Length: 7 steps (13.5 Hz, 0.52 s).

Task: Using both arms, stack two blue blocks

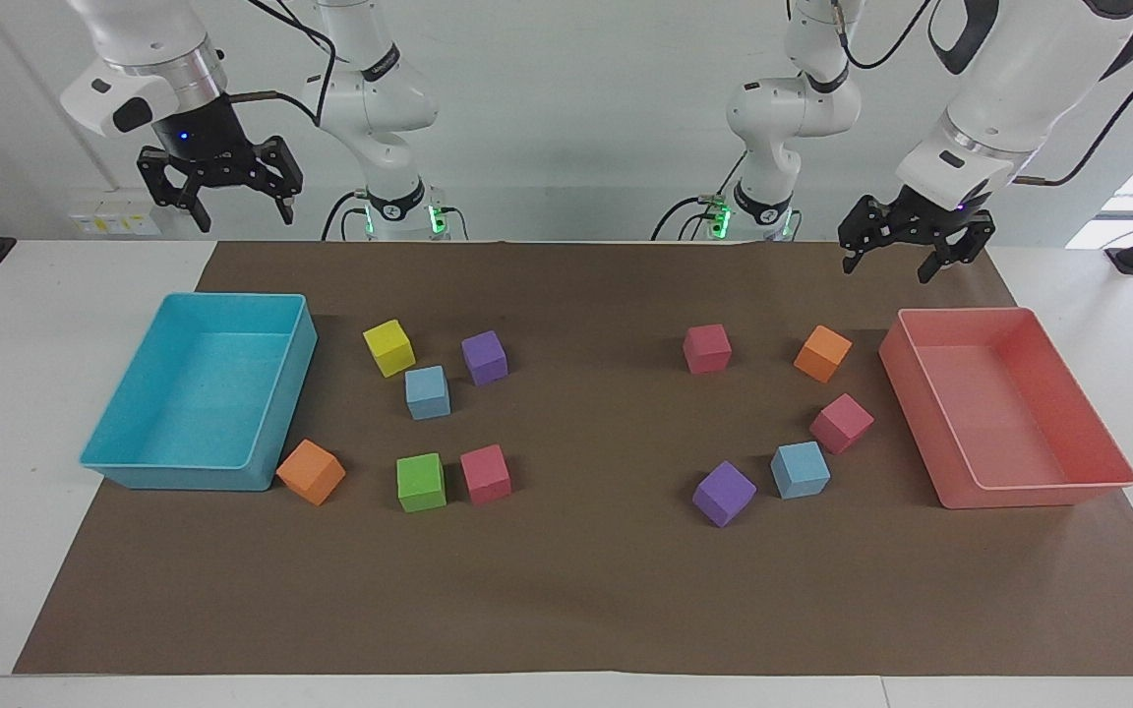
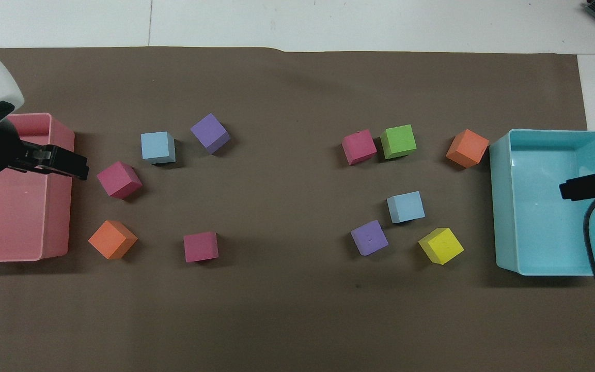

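Two sky-blue blocks lie apart on the brown mat. One blue block (image 1: 427, 391) (image 2: 405, 206) sits toward the right arm's end, among a yellow and a purple cube. The other blue block (image 1: 800, 469) (image 2: 157, 147) sits toward the left arm's end, beside a purple cube and a pink cube. My right gripper (image 1: 242, 211) (image 2: 567, 190) hangs open and empty high over the turquoise tray. My left gripper (image 1: 889, 267) (image 2: 78, 168) hangs open and empty over the pink tray's rim nearest the middle of the table. Neither touches anything.
A turquoise tray (image 1: 283, 403) stands at the right arm's end and a pink tray (image 1: 921, 413) at the left arm's end. Yellow (image 1: 388, 347), purple (image 1: 484, 357), green (image 1: 420, 482), orange (image 1: 311, 472) and several pink cubes lie scattered around the blue blocks.
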### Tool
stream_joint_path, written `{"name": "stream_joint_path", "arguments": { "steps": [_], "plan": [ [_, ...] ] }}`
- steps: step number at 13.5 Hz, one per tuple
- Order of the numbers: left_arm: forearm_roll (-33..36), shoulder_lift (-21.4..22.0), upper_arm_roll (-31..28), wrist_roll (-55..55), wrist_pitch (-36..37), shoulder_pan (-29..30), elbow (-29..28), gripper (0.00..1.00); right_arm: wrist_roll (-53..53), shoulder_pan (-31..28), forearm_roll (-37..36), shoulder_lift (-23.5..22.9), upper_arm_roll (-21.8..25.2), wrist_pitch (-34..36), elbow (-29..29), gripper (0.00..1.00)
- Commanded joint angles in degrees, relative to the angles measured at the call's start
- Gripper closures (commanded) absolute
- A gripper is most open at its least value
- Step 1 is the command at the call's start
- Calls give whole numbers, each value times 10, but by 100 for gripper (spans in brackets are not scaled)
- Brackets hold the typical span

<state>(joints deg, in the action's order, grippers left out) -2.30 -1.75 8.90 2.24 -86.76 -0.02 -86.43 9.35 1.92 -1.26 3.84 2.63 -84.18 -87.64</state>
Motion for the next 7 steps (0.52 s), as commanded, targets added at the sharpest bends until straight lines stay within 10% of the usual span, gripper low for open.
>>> {"name": "stream_joint_path", "arguments": {
  "steps": [1, 7],
  "plan": [
    [-7, -4, 1, -2, 14, 1, 11, 0, 8, -4, 6, -1, -1, 2, 5, 0],
    [-7, -4, 1, -3, 12, 5, 11, 0, 8, -4, 6, -1, -1, 2, 5, 0]
  ]
}}
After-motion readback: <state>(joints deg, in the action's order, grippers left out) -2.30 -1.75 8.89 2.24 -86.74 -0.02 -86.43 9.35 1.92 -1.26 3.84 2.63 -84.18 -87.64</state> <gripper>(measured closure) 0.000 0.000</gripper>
